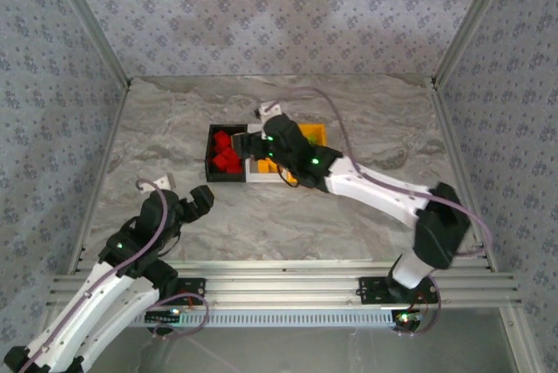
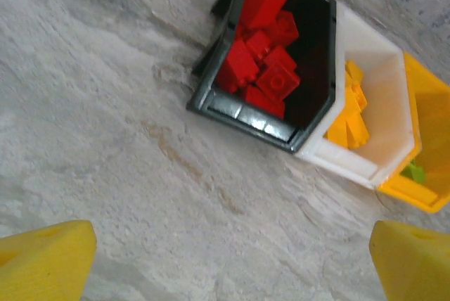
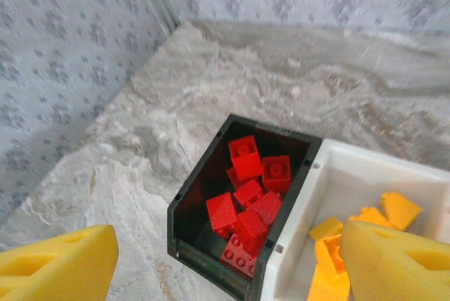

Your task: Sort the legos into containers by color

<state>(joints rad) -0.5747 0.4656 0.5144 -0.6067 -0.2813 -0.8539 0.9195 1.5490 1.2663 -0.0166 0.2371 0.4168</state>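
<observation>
Holds right jaws released and empty, black bin (image 3: 195,183) of red bricks (image 3: 246,160) below them; holds left jaws spread wide, bins (image 2: 380,104) ahead.

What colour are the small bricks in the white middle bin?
Orange-yellow; the small plastic bricks show best in the right wrist view.

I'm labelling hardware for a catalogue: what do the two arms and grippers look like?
Left arm and right arm: white link shells, black joints and wrists, small green lights, a thin grey-purple cable looping along each. The left gripper and right gripper carry blocky yellow pads.
</observation>
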